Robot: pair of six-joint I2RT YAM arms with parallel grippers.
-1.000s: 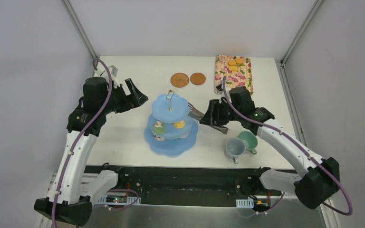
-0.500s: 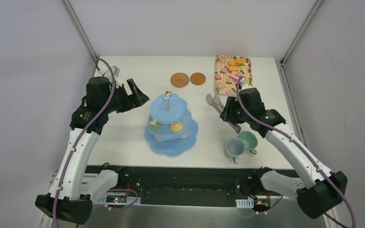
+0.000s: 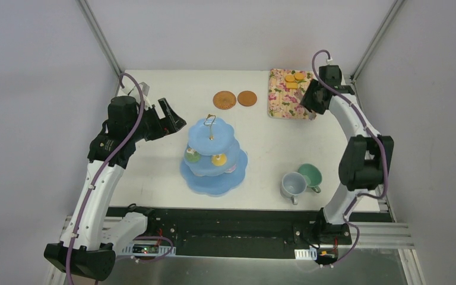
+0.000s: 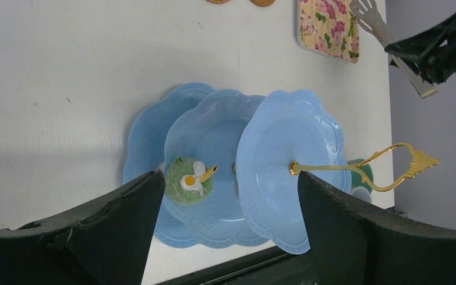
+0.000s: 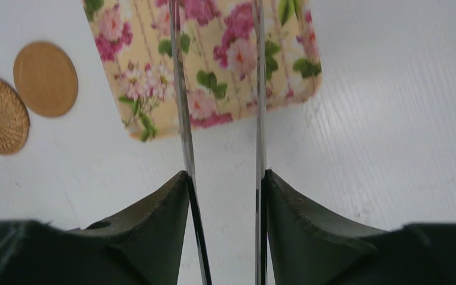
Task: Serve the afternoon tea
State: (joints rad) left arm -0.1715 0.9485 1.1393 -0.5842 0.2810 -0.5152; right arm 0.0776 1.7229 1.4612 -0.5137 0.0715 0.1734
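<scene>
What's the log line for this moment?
left gripper open beside three-tier stand | right gripper part open, holding metal tongs, tips over floral tray | orange biscuits on tray | both cups off coasters

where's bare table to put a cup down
Widest free patch of white table: between the light-blue three-tier stand, floral rectangular tray and grey-blue cup. Crowded at the tray, where the right hand holds metal tongs.

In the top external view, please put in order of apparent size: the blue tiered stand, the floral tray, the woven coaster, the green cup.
1. light-blue stand, clearly largest.
2. floral tray.
3. woven coaster and green cup: they look about equal, so I do not rank them.
</scene>
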